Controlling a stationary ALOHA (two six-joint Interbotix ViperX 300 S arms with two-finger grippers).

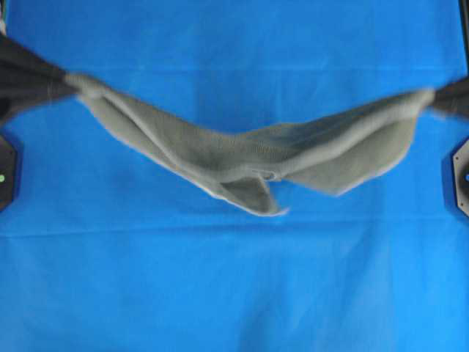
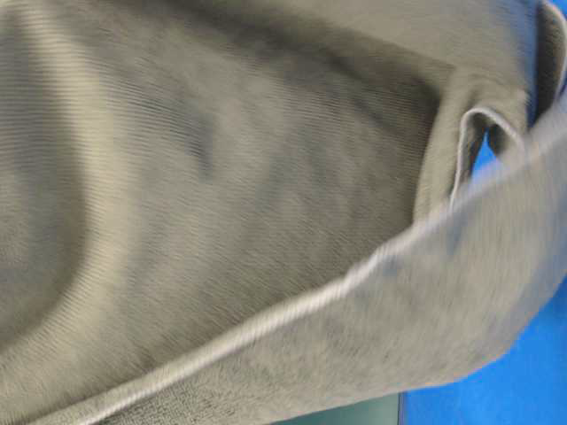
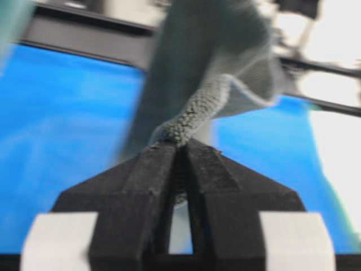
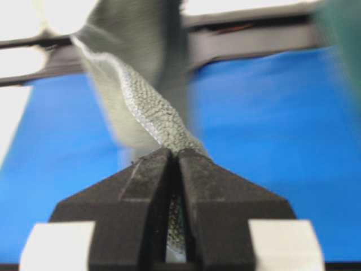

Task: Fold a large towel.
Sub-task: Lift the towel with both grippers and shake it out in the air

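Towel (image 1: 249, 158) is held slung across mid-frame above the sheet (image 1: 234, 293), sagging at the centre. Each end is pinched by shut jaws: left gripper (image 3: 179, 148), right gripper (image 4: 174, 152). The lift-and-spread step seems under way; next, laying it flat and taut is called for.

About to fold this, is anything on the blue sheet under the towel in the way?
Nothing visible. The towel hangs between the left gripper and right gripper; the blue sheet shows only cloth.
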